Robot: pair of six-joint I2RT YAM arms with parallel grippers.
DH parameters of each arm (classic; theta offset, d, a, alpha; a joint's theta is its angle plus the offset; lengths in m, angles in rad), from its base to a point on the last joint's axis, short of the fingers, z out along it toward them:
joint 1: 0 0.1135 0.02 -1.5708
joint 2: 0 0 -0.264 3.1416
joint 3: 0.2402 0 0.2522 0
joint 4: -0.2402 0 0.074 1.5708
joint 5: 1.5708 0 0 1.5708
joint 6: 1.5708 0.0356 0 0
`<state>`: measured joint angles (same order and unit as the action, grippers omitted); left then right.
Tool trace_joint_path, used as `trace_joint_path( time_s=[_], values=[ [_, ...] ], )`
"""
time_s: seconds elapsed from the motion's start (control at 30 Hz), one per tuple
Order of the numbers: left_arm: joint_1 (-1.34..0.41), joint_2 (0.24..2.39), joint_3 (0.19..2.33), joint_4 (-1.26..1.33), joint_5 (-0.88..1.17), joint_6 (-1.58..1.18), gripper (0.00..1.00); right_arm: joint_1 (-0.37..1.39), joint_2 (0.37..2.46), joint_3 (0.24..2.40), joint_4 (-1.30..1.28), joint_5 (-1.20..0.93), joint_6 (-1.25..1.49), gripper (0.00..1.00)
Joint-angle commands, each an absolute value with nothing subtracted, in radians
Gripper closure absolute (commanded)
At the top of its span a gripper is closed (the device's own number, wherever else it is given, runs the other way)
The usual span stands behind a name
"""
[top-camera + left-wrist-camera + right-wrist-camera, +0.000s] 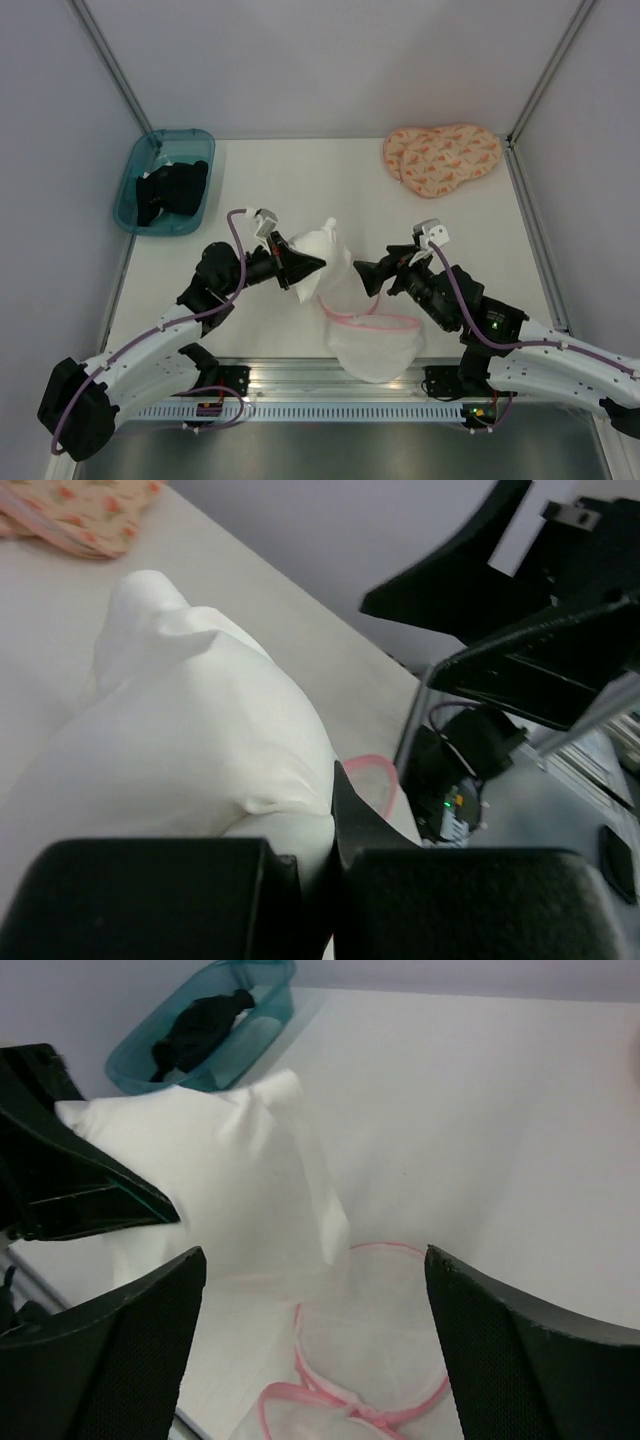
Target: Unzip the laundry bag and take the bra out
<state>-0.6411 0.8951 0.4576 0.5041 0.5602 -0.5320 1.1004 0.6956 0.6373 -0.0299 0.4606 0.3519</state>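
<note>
A white table is filling the space between pale grey walls, with a teal bin of black clothing sitting at its far left corner and a peach patterned pad lying at its far right. Near the middle, the left gripper is clamping its fingers together on one edge of the bra, and the white fabric is bunching up and billowing away from the pinch. The right gripper is facing it from just beside the bra, its jaws standing wide apart and holding nothing. Just below the bra, the laundry bag is lying at the near edge of the table between the two arm bases, its pink edging curving round an open mouth. Whether the bra's lowest corner is touching the bag cannot be told.
</note>
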Motion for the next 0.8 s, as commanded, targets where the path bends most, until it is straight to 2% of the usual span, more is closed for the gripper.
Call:
trace_joint_path(
  time_s=[0.0, 0.23, 0.4, 0.47, 0.77],
  values=[
    [-0.632, 0.864, 0.549, 0.333, 0.292, -0.393, 0.98, 1.101, 0.673, 0.669, -0.145, 0.665, 0.382, 0.04],
    [-0.531, 0.931, 0.719, 0.198, 0.097, -0.304, 0.98, 1.101, 0.663, 0.635, -0.149, 0.641, 0.414, 0.02],
    [-0.37, 1.002, 0.799, 0.209, 0.014, -0.347, 0.98, 1.101, 0.67, 0.603, -0.143, 0.601, 0.446, 0.02],
    [-0.316, 1.047, 0.866, 0.204, -0.057, -0.36, 0.98, 1.1, 0.672, 0.586, -0.134, 0.572, 0.457, 0.02],
    [-0.155, 1.325, 1.248, 0.17, -0.132, -0.281, 0.98, 1.101, 0.698, 0.552, -0.094, 0.485, 0.482, 0.02]
  ],
)
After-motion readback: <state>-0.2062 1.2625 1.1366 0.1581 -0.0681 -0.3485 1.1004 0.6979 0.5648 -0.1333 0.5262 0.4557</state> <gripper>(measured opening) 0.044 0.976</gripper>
